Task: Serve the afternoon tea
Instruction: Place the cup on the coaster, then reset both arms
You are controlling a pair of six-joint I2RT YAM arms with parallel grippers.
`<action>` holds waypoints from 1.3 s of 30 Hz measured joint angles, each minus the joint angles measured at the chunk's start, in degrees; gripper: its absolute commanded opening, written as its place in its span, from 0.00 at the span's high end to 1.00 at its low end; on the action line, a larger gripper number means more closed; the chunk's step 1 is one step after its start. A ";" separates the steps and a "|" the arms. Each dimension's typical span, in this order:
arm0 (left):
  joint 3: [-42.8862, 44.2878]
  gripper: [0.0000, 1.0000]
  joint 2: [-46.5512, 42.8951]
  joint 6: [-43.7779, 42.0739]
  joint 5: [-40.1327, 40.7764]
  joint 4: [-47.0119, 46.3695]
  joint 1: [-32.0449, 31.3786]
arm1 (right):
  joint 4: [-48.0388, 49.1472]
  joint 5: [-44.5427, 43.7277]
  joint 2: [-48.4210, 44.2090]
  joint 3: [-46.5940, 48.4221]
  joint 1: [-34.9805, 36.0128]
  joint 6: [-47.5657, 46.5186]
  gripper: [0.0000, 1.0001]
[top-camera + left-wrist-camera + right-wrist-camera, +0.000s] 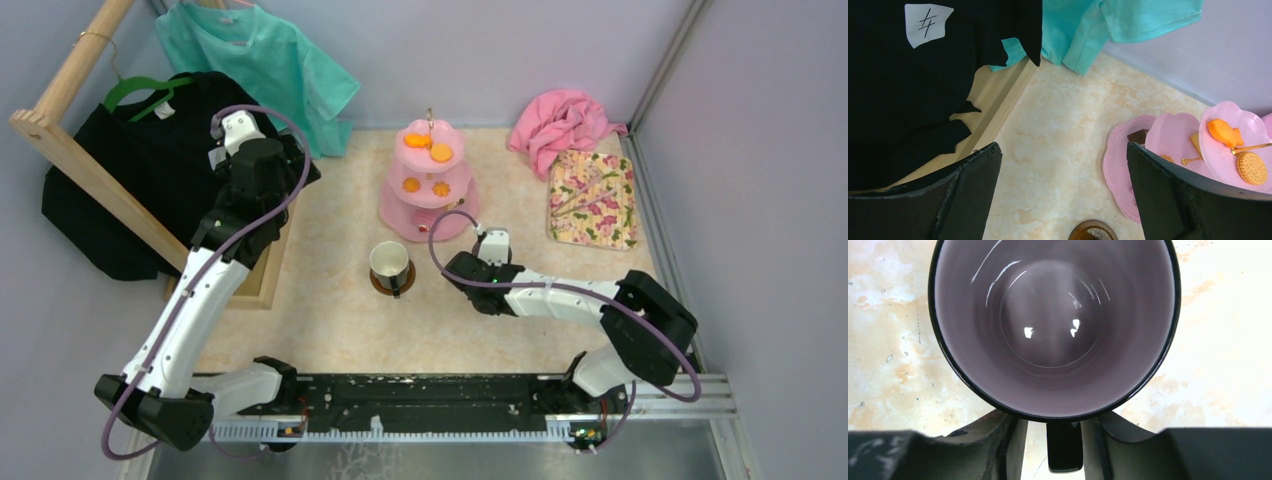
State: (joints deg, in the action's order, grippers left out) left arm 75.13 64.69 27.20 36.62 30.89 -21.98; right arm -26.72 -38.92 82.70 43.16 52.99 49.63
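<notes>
Right gripper [1055, 440] loosely straddles the grey-purple mug's handle [1064, 452], not pinching; left gripper [1063, 150] gapes wide.

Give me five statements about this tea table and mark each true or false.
1. The white mug stands on a brown saucer. True.
2. The left tool is shut. False: its jaws stand wide open, holding nothing.
3. The grey-purple mug holds tea. False: it is empty.
4. That mug's handle lies between the right tool's fingers. True.
5. The pink cake stand's top tier is bare. False: orange snacks lie on it.
</notes>
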 measured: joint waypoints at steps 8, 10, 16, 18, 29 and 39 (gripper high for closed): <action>-0.15 0.01 0.00 0.26 -0.04 0.00 0.68 | 0.00 -0.02 0.00 0.00 0.00 -0.50 0.48; -0.17 0.01 0.00 0.48 -0.09 0.00 0.90 | -0.37 0.00 -0.04 0.02 0.00 -0.66 0.47; -0.17 0.01 0.04 1.29 -0.33 -0.02 1.44 | -5.05 0.42 -2.29 1.27 0.00 -1.68 0.44; -0.17 0.01 0.39 1.53 -1.27 -0.09 2.08 | -6.93 0.52 -4.42 3.10 0.00 -2.58 0.43; 2.80 0.01 13.00 1.77 -14.47 -2.25 9.35 | -13.20 -0.72 -8.87 22.27 -1.55 -11.78 0.38; -8.35 0.13 16.65 1.01 -19.12 -15.41 11.63 | -7.89 0.79 -8.28 22.43 -21.92 -20.09 0.23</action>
State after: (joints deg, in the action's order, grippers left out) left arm 66.78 81.34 28.21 17.50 15.49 -10.35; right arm -34.61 -38.13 74.41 65.58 31.07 29.54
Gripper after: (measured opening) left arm 0.919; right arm 0.697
